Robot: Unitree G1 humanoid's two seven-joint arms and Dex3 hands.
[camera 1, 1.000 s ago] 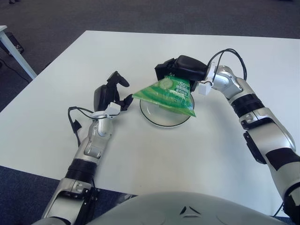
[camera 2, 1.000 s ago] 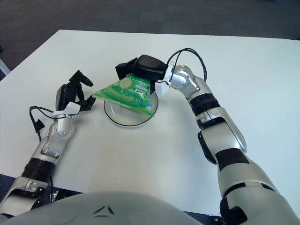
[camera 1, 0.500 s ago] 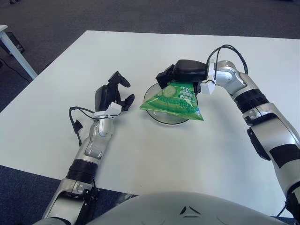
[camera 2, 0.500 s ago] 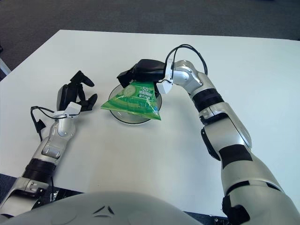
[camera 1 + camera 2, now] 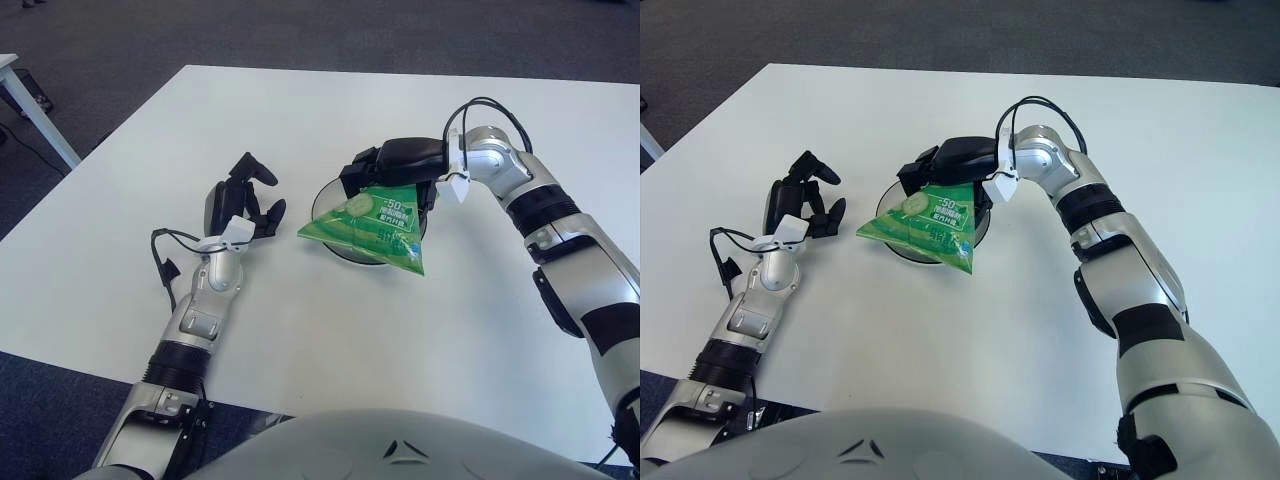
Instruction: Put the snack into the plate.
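A green snack bag point(image 5: 372, 227) hangs tilted over the dark-rimmed plate point(image 5: 332, 196) near the middle of the white table. Its lower right corner reaches past the plate's near rim. My right hand point(image 5: 392, 166) is opening at the bag's top edge, just above the plate's far side. My left hand point(image 5: 238, 197) rests on the table to the left of the plate, empty, a short gap from the bag's left corner.
The white table point(image 5: 330, 320) stretches around the plate, with its front edge close to my body. A table leg point(image 5: 30, 108) stands on the dark floor at the far left.
My right hand has drawn back towards the right and lowered, bringing the bag with it over the plate; the bag's tip now points down-right. My left hand has barely moved.
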